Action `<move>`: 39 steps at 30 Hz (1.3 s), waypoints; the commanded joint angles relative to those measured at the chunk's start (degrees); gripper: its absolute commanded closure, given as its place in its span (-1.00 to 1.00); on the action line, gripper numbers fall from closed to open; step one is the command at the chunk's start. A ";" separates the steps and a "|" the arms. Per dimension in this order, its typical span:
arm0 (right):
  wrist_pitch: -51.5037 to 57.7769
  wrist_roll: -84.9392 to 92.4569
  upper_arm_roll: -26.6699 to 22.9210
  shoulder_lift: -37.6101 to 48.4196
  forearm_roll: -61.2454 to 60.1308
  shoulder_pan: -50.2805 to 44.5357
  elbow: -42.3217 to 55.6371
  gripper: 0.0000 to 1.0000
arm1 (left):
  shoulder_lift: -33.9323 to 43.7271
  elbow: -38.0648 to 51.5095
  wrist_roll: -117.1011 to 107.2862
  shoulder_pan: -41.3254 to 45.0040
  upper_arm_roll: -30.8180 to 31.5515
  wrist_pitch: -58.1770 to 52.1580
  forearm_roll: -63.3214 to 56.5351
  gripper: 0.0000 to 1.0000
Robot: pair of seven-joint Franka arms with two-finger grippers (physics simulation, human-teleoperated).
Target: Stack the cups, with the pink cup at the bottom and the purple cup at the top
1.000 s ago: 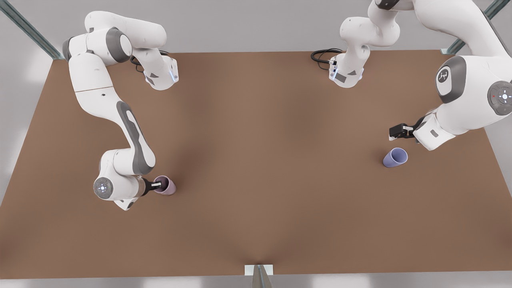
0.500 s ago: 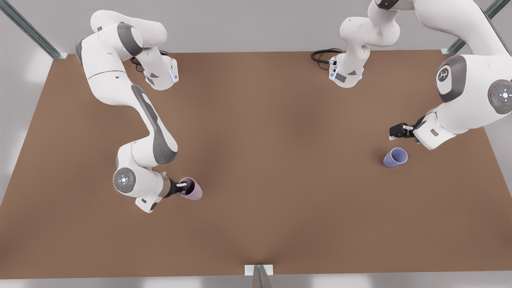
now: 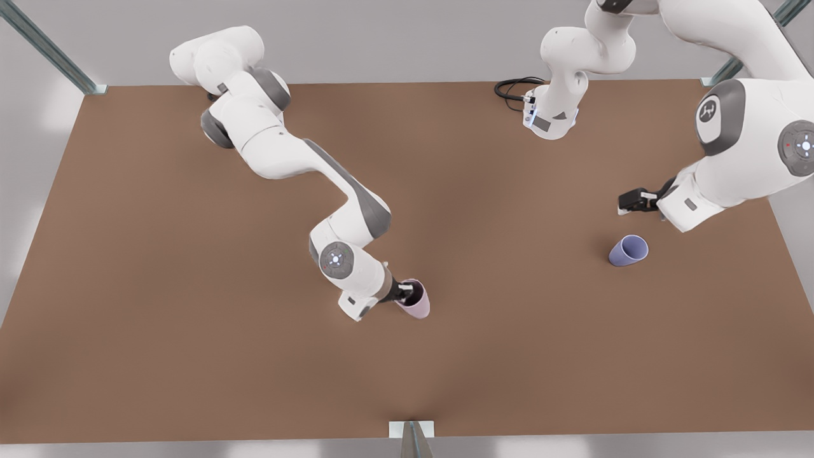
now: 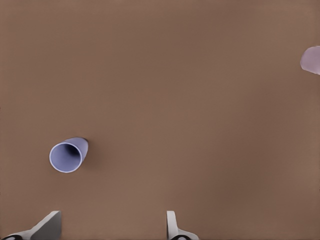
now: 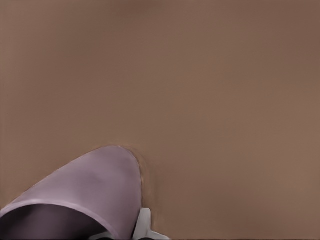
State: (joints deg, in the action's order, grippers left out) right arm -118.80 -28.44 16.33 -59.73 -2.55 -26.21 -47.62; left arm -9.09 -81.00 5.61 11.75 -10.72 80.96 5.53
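Note:
The pink cup (image 3: 416,304) hangs tilted just above the brown table (image 3: 191,356), near the middle toward the front edge. My right gripper (image 3: 404,292) is shut on its rim, one finger inside. The right wrist view shows the pink cup (image 5: 85,190) close up with a fingertip (image 5: 143,222) beside its wall. The purple cup (image 3: 628,250) stands upright at the front view's right. My left gripper (image 3: 626,202) hovers open behind it and apart from it. In the left wrist view the purple cup (image 4: 68,155) shows its mouth, the left gripper (image 4: 110,227) has wide-spread fingers, and the pink cup (image 4: 311,59) is far off.
A black cable (image 3: 514,88) loops by one arm base at the table's back edge. Metal frame posts (image 3: 48,48) stand at the back corners, and a small bracket (image 3: 411,429) sits at the middle of the front edge.
My right arm has swung far toward the front view's right, carrying the pink cup from the left side to near the table's middle. The left gripper has barely shifted.

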 commanded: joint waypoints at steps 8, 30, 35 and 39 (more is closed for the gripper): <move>0.84 13.59 -0.78 -4.69 4.21 -2.27 1.13 0.57 | 4.09 -29.56 0.89 -7.44 -0.36 31.71 -3.77 -1.00; 7.70 11.65 0.01 -3.81 7.64 -2.44 1.22 -1.00 | -9.54 -35.18 15.05 -22.21 -1.06 42.70 -1.05 -1.00; 8.58 11.48 -0.60 1.28 8.08 0.45 0.78 -1.00 | -9.89 -38.17 14.78 -22.29 -1.06 45.78 -1.05 -1.00; 27.18 19.65 -1.31 14.28 8.26 21.09 -2.57 -1.00 | -10.07 -40.28 14.78 -22.29 -1.06 47.36 -0.96 -1.00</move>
State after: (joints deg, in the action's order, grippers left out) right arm -88.30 -8.63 14.26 -42.63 6.03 -3.17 -50.19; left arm -19.24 -121.37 20.39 -10.55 -11.78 128.32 4.61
